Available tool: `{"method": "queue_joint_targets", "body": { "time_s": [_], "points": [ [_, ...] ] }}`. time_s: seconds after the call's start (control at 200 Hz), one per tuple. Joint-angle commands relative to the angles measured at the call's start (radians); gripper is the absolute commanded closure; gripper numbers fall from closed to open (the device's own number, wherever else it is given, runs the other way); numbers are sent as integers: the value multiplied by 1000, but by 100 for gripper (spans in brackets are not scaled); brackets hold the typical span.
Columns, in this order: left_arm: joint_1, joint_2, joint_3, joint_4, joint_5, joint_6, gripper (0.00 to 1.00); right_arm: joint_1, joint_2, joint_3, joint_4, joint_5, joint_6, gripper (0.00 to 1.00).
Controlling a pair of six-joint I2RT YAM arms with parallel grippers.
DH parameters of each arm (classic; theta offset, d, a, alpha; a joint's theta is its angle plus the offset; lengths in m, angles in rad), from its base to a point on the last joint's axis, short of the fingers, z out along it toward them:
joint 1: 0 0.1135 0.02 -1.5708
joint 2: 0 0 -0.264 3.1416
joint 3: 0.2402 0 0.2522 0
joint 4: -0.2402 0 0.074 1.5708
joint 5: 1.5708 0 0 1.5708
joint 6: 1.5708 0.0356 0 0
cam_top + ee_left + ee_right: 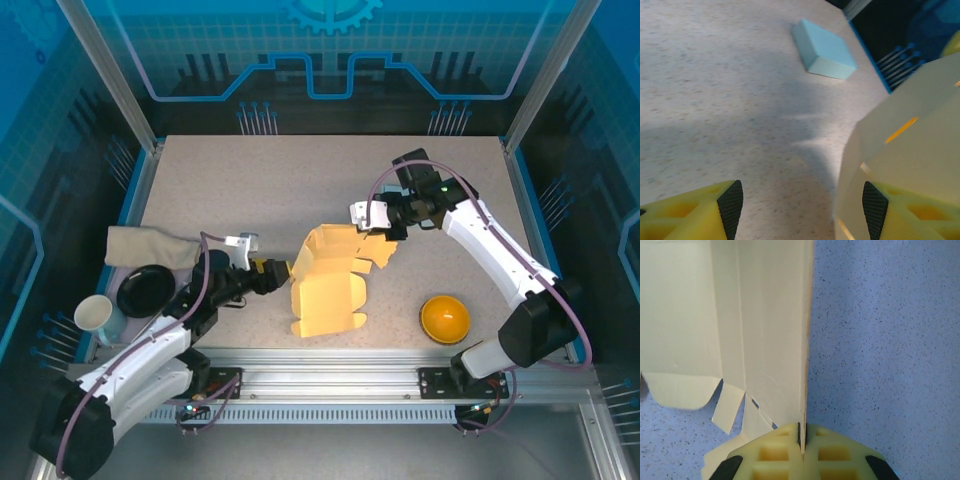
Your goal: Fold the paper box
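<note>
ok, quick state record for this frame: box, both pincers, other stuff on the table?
paper box: yellow, partly formed, flaps loose, mid-table
right pincer: shut on the edge of one box panel
left pincer: open, at the box's left side, not gripping
orange bowl: right of the box, apart from it
left edge of table: grey cloth, black dish, cup
blue block: lying on the table, left wrist view
fold status: not finished
</note>
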Motion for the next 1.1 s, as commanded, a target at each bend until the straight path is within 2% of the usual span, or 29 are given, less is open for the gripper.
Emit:
{"method": "queue_joint_targets", "body": {
  "time_s": [0.0,0.245,0.525,0.77,1.095],
  "points": [
    [-14,23,-5,106,109,-9,32,-14,-12,19,-18,-75,9,100],
    [-57,66,28,76,112,23,33,-52,-29,35,-24,-178,23,100],
    [-72,28,20,56,100,8,33,-123,-35,70,-38,-228,13,100],
    [-82,-6,67,64,125,0,32,-123,-28,72,-36,-229,15,100],
    [-82,-89,76,7,94,0,31,-135,-35,59,-27,-239,15,100]
  ]
}}
